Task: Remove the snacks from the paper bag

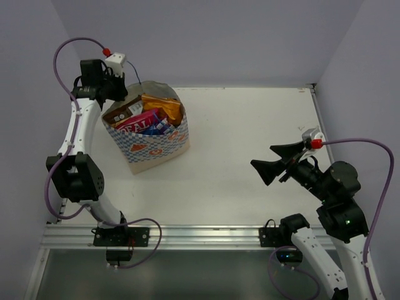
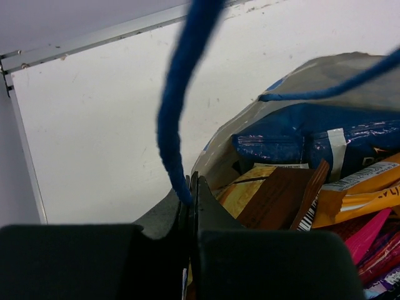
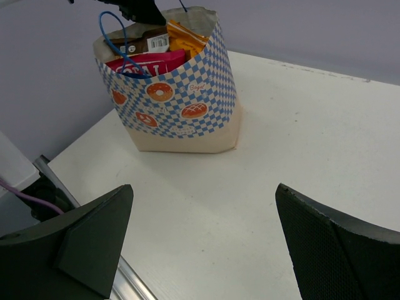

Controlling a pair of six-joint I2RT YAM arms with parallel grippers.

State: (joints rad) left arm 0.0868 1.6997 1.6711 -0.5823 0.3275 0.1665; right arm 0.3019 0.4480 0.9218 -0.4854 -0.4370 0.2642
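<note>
You have the snacks [image 1: 147,120] sitting inside the paper bag [image 1: 153,149], which stands toward 10 o'clock on the table [image 1: 250,125]. At the bag's 11 o'clock rim your left gripper [image 2: 189,187] is clamped fully together on a blue string handle [image 2: 178,94]. Your right gripper [image 1: 262,156] hangs spread wide, holding nothing, well apart toward the bag's 3 o'clock.

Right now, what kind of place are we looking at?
Probably a robot lab test booth: left arm and right arm bolted to a metal rail, white table, plain walls close around.
</note>
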